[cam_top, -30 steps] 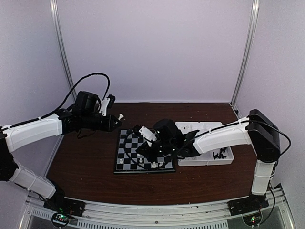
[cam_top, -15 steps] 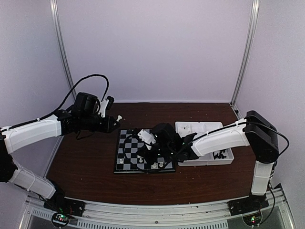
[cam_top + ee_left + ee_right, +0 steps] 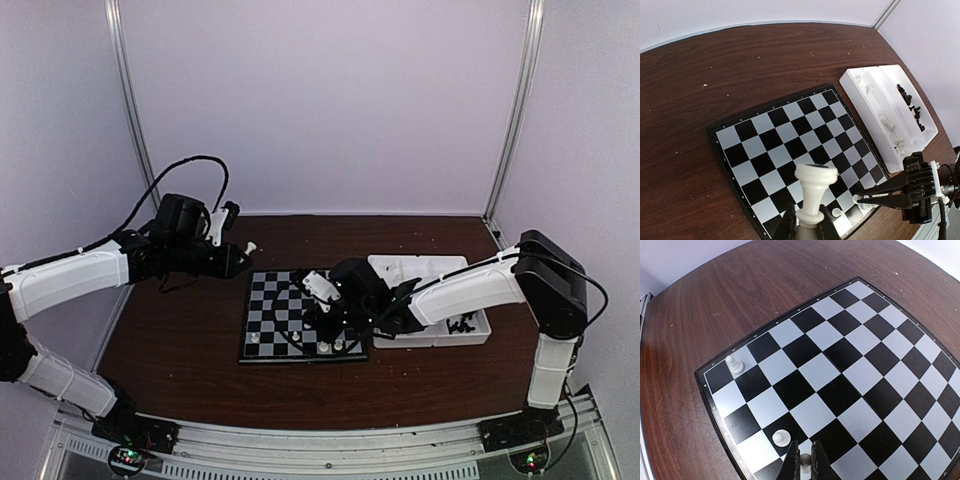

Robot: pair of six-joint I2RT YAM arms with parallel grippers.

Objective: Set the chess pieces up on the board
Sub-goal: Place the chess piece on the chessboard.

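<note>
Left tool (image 3: 243,249) clamps a tall white piece (image 3: 815,192) and hangs over bare surface (image 3: 180,340) off the far-left corner of the board (image 3: 265,305), well apart from the right arm. Right tool (image 3: 804,446) is closed on a small white piece (image 3: 804,459), low over the near rows. My right wrist view shows two whites standing: end-of-row piece (image 3: 733,364) and nearer piece (image 3: 781,437). Only the other views show the tray (image 3: 430,338), just beside the board's right edge. It holds a handful of loose whites (image 3: 883,120) in the inner bin and black pieces (image 3: 910,105) heaped in the outer one, both too small to count.
</note>
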